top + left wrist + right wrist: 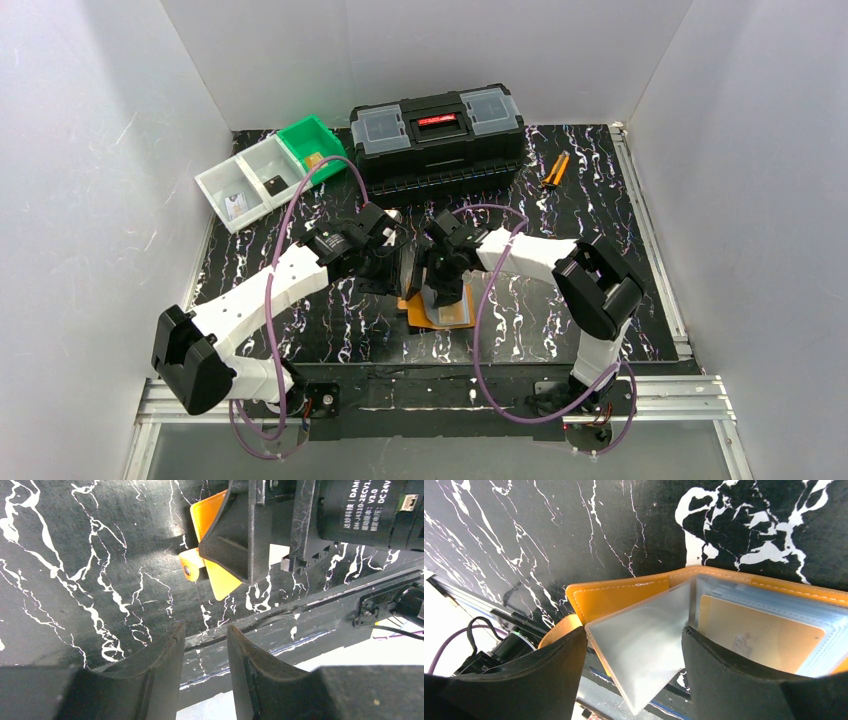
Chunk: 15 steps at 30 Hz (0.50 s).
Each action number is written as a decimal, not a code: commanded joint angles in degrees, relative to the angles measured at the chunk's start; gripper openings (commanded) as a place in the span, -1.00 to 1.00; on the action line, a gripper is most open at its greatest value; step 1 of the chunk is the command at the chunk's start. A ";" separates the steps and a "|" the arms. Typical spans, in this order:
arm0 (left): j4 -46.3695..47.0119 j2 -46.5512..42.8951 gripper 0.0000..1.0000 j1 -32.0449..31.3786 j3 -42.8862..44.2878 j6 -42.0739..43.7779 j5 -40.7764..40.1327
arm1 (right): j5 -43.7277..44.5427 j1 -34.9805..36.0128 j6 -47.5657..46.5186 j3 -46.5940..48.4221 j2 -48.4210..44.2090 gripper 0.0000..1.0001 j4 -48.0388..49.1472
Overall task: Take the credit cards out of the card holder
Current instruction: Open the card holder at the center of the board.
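Note:
The orange card holder (432, 318) lies open on the black marbled mat, near the front edge. In the right wrist view its orange cover (619, 597) and clear plastic pockets (644, 640) show, with a gold-tan credit card (759, 635) inside one pocket. My right gripper (634, 632) is open, its fingers either side of a raised clear pocket leaf; in the top view the gripper (443, 295) hangs right over the holder. My left gripper (204, 627) is partly open and empty, just left of the holder (220, 580), which the right gripper partly hides. In the top view the left gripper (398, 268) is beside the right one.
A black toolbox (437, 130) stands at the back centre. Orange-handled pliers (554, 170) lie to its right. A white two-part bin (247, 182) and a green bin (312, 148) at the back left hold small card-like pieces. White walls enclose the mat.

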 commanded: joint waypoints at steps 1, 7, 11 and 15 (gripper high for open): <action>-1.63 -2.38 -0.29 0.18 2.00 -0.41 2.42 | 2.16 1.22 1.22 2.54 -2.95 0.55 0.08; -1.66 -2.62 -0.31 0.20 2.54 -0.24 3.06 | 3.70 2.51 1.23 4.08 -4.25 0.57 -2.47; -1.46 -2.92 -0.31 0.16 2.72 -0.28 3.25 | 5.93 3.89 0.81 5.97 -4.92 0.59 -5.10; -1.29 -2.80 -0.33 0.19 2.69 -0.32 3.77 | 5.44 4.06 0.81 6.82 -4.18 0.59 -4.92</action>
